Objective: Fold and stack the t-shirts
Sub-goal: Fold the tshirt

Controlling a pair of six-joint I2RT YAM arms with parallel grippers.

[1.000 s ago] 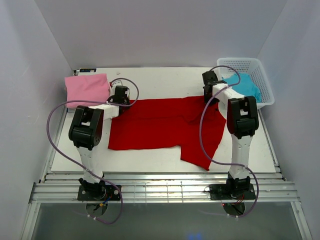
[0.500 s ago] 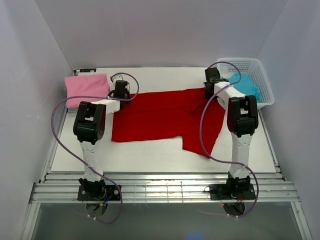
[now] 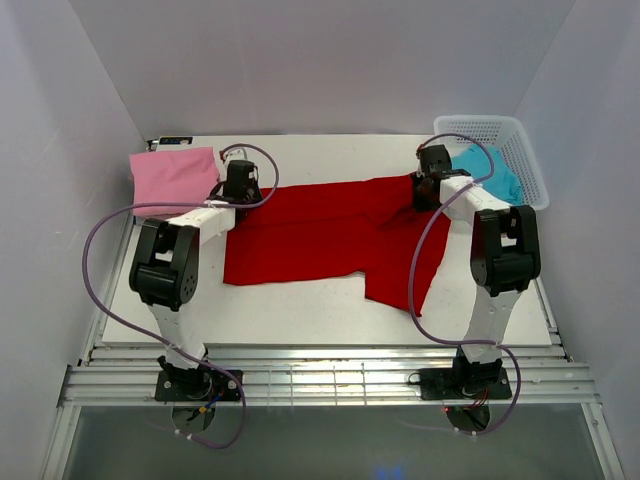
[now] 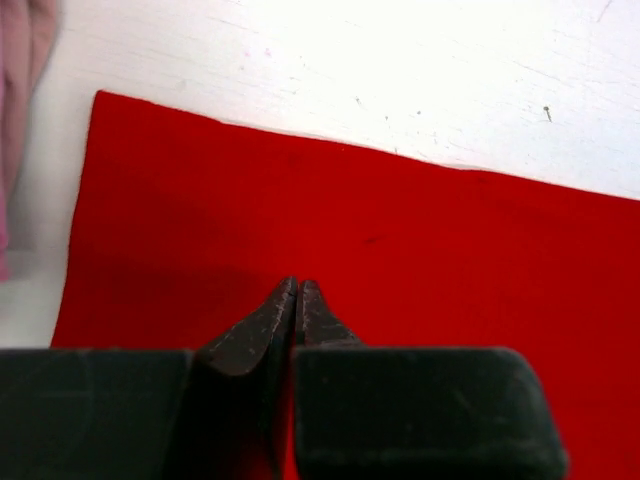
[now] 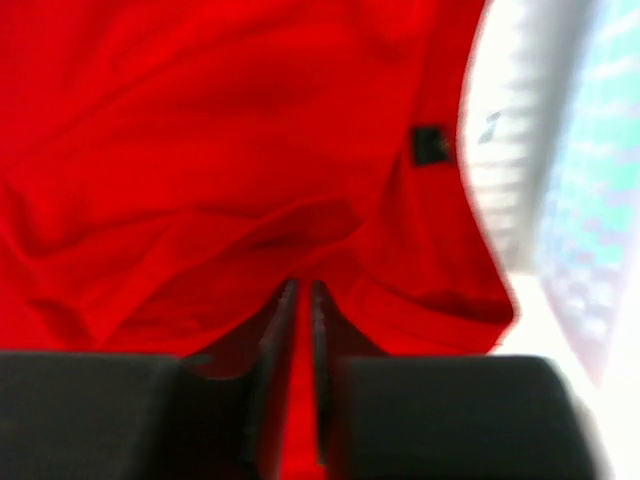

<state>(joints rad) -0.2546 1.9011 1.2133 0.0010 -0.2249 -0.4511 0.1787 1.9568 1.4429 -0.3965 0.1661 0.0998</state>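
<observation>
The bright red t-shirt (image 3: 320, 235) lies spread across the middle of the table, with one part trailing toward the near right. My left gripper (image 3: 240, 195) has let go and is just above its far left corner; the left wrist view shows the jaws empty above flat red cloth (image 4: 380, 230). My right gripper (image 3: 428, 190) has let go and is just above its far right edge, with bunched red cloth (image 5: 220, 170) below and ahead of the jaws. The pink t-shirt (image 3: 175, 176) lies folded at the far left. The turquoise t-shirt (image 3: 492, 172) sits in the basket. The beige t-shirt is out of view.
The white lattice basket (image 3: 527, 160) stands at the far right corner, close to my right gripper. The white table top (image 3: 320, 155) shows behind the red shirt, and along the near edge (image 3: 290, 320). Grey walls enclose the table.
Both grippers have moved toward the back of the table, dragging the red t-shirt with them. Its far edge now lies nearer the back and straighter.
</observation>
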